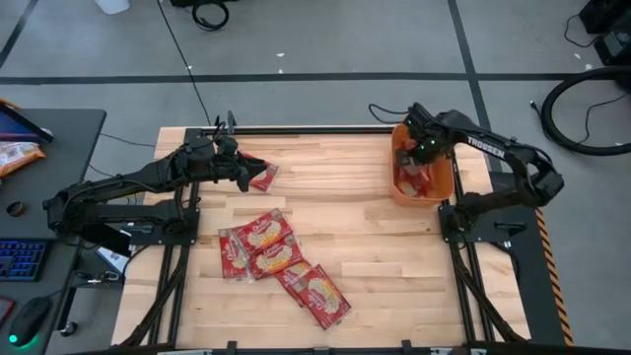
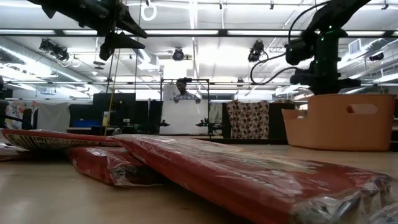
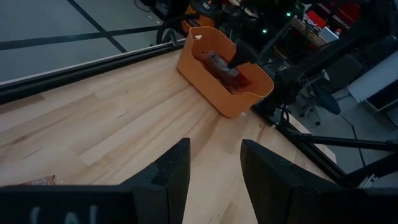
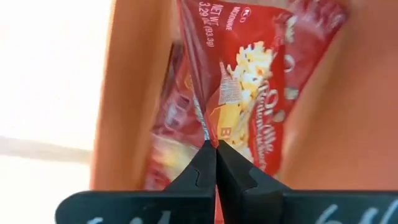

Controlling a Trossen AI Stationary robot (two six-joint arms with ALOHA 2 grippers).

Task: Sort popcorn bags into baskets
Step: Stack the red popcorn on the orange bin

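Note:
Several red popcorn bags [image 1: 281, 258] lie flat and overlapping at the table's middle, filling the foreground of the low view [image 2: 249, 174]. One more bag [image 1: 264, 177] lies alone by the far left. My left gripper [image 3: 214, 162] hangs open above the table near that bag, with nothing between its fingers. The orange basket [image 1: 449, 187] stands at the far right with red bags [image 4: 261, 81] inside. My right gripper [image 4: 216, 152] is shut, pointing down into the basket just over those bags. Whether it touches them, I cannot tell.
Bare wood lies between the pile and the basket [image 3: 211, 87]. Both arms' dark frames stand at the table's left and right edges. A desk with a keyboard [image 1: 20, 258] sits beyond the left edge. A person [image 2: 183, 90] shows far behind the table.

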